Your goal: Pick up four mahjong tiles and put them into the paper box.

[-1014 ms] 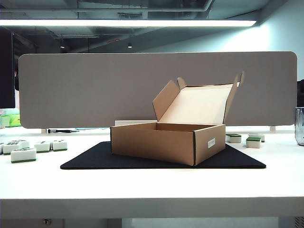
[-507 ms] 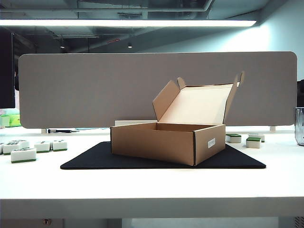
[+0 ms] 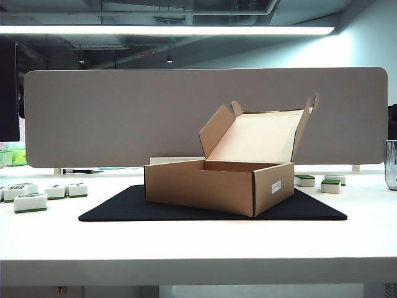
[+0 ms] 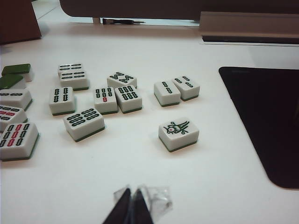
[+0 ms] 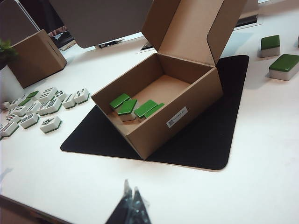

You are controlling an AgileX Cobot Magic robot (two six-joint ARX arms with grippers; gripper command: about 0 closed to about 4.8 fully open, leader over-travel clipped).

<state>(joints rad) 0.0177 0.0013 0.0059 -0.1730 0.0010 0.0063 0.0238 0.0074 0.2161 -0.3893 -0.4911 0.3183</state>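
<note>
The paper box [image 5: 159, 100] is a shallow brown cardboard mailer, matte and creased at its folds, its hinged lid standing up and pale inside, a small white label [image 5: 177, 117] on one outer wall. It sits on a thin black mat [image 5: 205, 135] with rounded corners, and that mat is my landmark here. Inside the box lie four mahjong tiles [image 5: 135, 107], chunky glossy blocks turned green face up, bunched near the wall nearest my right camera.

Off the mat on one side, on the white table [image 4: 140, 177], lies a loose cluster of tiles [image 4: 100, 100] with white faces up and green undersides; in my left wrist view I count about thirteen, some cut by the edge. The one closest to the mat is the right one of the pair behind the bird tile [image 4: 178, 133]. Off the opposite side of the mat, two green-topped tiles [image 5: 278, 56] show fully.

My left gripper [image 4: 131, 210] hangs over bare table near the bird tile, fingers pressed together, empty. My right gripper [image 5: 131, 207] hangs over the table just off the mat's near edge, fingers likewise together, holding nothing.
</note>
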